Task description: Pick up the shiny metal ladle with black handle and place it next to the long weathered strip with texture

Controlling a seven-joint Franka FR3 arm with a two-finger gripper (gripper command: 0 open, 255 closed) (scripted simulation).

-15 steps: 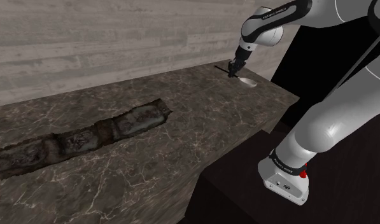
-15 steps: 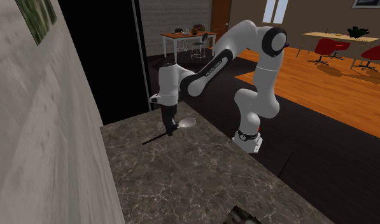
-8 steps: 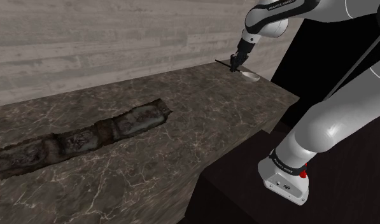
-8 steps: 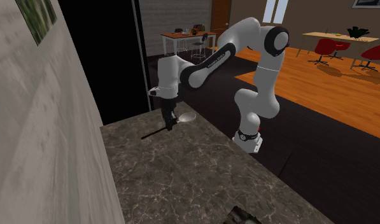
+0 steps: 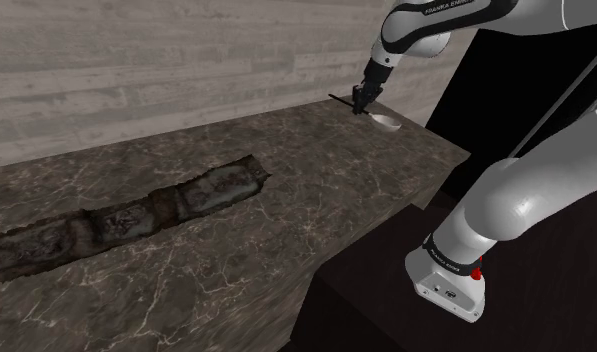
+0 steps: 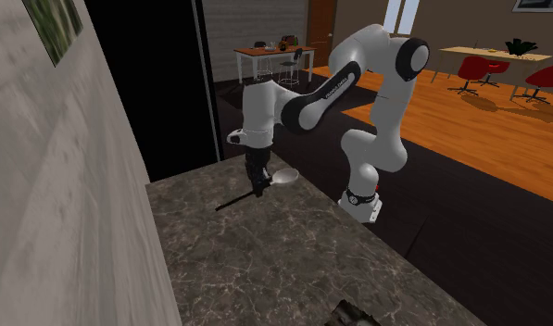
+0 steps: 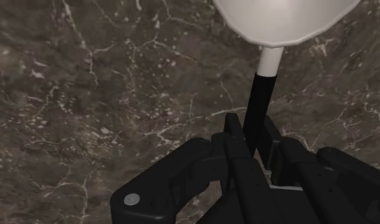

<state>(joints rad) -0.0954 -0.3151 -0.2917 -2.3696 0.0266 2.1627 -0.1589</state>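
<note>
The ladle has a pale shiny bowl [image 7: 284,19] and a thin black handle [image 7: 261,108]. My gripper [image 7: 252,153] is shut on that handle, a short way behind the bowl. In the shoulder view the gripper [image 5: 361,102] hangs low over the far right corner of the dark marble counter [image 5: 316,190], with the ladle bowl [image 5: 388,122] beside it. The second exterior view has the gripper [image 6: 257,188] pointing down, the bowl [image 6: 284,176] to its right and the handle sticking out to its left. The long weathered strip [image 5: 136,215] lies far off along the counter's left half.
A pale plank wall [image 5: 166,60] runs along the counter's back edge. The counter's right edge drops to a dark floor beside the arm's base [image 5: 448,282]. The strip's end [image 6: 351,316] shows at the near edge of the second exterior view. A black area lies beyond the wall's end.
The gripper, holding the ladle throughout, rose a little off the counter and shifted towards the second exterior view's right. The arm's elbow swung the same way.
</note>
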